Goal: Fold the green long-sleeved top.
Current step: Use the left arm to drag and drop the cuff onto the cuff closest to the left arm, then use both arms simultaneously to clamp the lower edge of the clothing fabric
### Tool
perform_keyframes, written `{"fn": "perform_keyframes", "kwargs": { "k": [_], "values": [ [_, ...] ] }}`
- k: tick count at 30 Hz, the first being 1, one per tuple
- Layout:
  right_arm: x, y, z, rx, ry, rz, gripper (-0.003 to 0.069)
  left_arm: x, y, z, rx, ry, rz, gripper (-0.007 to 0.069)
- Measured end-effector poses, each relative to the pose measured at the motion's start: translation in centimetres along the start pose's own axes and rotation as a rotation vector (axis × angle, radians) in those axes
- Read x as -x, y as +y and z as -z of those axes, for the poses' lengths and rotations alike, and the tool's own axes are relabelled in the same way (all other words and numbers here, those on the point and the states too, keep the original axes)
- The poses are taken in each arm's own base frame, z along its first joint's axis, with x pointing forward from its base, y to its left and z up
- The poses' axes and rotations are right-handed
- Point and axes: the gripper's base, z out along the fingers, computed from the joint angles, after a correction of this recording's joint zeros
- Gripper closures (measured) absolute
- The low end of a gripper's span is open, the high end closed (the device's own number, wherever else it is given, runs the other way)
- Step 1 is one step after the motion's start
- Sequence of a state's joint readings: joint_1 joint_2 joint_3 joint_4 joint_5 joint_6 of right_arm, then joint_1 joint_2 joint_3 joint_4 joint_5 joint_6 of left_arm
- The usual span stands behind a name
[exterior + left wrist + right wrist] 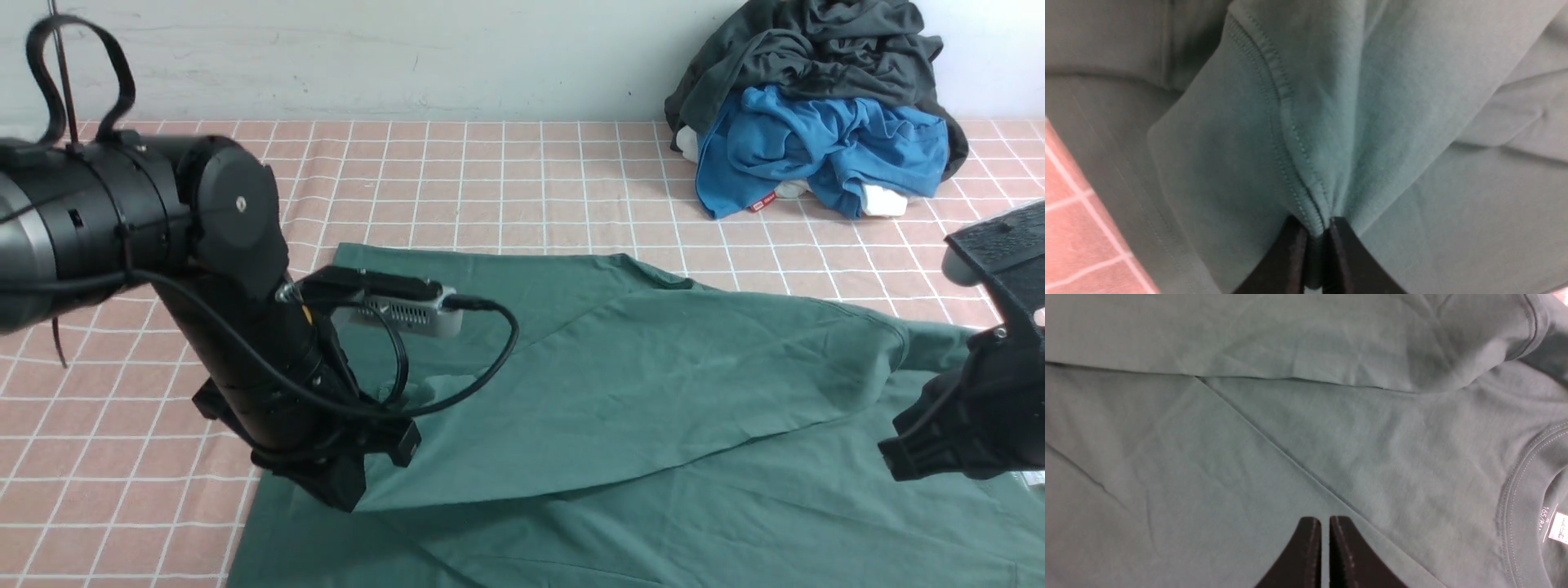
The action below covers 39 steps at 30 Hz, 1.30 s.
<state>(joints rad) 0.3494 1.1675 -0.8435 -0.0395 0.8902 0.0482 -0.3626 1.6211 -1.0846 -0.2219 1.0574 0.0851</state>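
1. Across the near half of the table (490, 180), the green long-sleeved top (735, 523) lies spread flat on the pink checked cloth. Its long axis runs from the left edge to the right edge.
2. Its crew collar (1519, 486), with a white label (1560, 526) inside, points toward the right edge, and the hem end lies toward the near left corner.
3. One sleeve (612, 392) is folded over the body. It slants from the shoulder near the right edge down to the near left.
4. The left gripper (1314, 237) is clamped on that sleeve's ribbed cuff, with the stitched seam bunched between its jaws. It is low over the top's left end.
5. The right gripper (1325, 539) is over the body beside the collar. Its jaws are nearly together with nothing between them. It is raised clear of the fabric.
6. At the far right corner, well apart from the top, a dark grey garment (816, 49) is heaped over a bright blue garment (816, 147).
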Motion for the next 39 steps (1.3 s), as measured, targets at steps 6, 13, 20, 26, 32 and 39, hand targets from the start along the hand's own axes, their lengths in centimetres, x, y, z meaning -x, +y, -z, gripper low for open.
{"fn": "perform_keyframes", "kwargs": {
  "k": [6,13,20,26,32,39],
  "values": [
    [0.0,0.2,0.0,0.023,-0.004,-0.007,0.0627,-1.1,0.4,-1.3,0.009,0.006,0.012,0.0596],
    [0.1,0.5,0.0,0.052,-0.009,0.005,0.0619,-0.9,0.5,-1.4,0.02,-0.022,0.006,0.0547],
    [-0.4,0.9,0.1,0.097,0.046,0.005,0.0597,-1.2,0.4,-1.2,0.022,-0.008,-0.035,0.0288],
    [-1.5,1.4,1.1,0.163,0.126,0.019,0.0577,-2.9,0.0,2.3,0.075,-0.068,-0.166,0.0197],
    [-2.4,1.9,2.2,0.222,0.169,0.039,0.0574,-2.5,0.9,3.2,0.186,-0.156,-0.146,0.0194],
    [-2.8,1.9,2.4,0.23,0.21,0.046,0.0574,0.1,1.7,-1.4,0.177,-0.122,-0.107,0.0194]
  ]
}}
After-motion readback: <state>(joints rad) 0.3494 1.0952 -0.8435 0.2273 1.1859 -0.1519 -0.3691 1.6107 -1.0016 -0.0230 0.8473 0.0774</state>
